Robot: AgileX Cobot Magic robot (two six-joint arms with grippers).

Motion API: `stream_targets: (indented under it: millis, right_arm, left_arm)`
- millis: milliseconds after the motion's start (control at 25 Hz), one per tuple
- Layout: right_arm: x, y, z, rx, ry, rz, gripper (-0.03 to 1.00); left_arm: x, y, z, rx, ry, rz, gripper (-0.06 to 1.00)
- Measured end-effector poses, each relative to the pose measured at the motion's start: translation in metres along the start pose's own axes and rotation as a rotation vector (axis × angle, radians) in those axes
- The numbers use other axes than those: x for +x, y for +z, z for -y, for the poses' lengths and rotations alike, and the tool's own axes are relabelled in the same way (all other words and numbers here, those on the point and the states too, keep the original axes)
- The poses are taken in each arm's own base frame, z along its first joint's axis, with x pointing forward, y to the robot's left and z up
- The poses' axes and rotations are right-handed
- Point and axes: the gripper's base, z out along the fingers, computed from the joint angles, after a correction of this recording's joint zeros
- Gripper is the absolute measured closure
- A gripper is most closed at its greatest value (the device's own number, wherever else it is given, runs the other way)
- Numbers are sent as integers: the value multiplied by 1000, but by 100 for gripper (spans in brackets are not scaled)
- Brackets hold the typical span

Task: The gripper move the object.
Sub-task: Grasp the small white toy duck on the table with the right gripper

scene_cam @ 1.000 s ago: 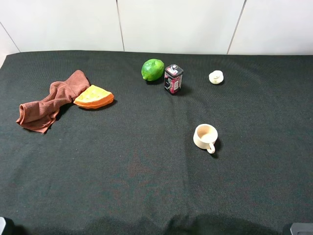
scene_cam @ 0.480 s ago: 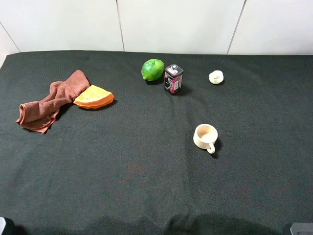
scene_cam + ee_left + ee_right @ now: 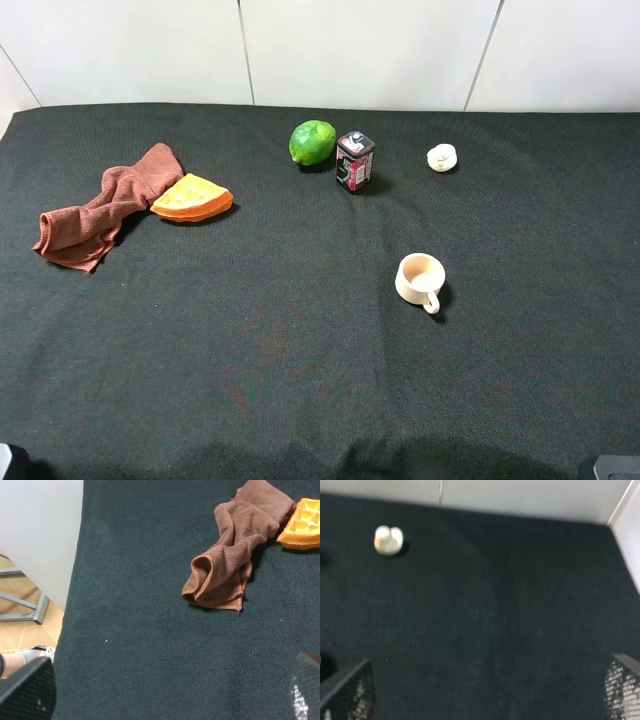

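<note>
The garlic bulb (image 3: 441,157), small, cream-white and lumpy, sits on the black cloth (image 3: 300,350) toward its far edge. My right gripper (image 3: 482,695) hangs well apart from it, jaws spread wide.

Right pincer (image 3: 482,690) fingers (image 3: 347,690) black; pads (image 3: 622,690) apparently mesh-patterned, grey-flecked.

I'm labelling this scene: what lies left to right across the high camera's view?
Left to right: cloth → waffle wedge → lime → tin → garlic. The mug, nearer, overlaps the garlic's span, so it is omitted.
</note>
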Motion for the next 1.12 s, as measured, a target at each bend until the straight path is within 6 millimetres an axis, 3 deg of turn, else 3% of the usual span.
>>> stream_targets:
  millis: [240, 680, 1120]
  right_arm:
    - [-41, 27, 3, -33, -16, -115, 27]
    - [-121, 96, 10, -75, -55, -361, 27]
    - [-156, 161, 13, -104, -82, -510, 27]
  left_arm:
    - [0, 0, 0, 0, 0, 0, -5]
    - [0, 0, 0, 0, 0, 0, -5]
    - [0, 0, 0, 0, 0, 0, -5]
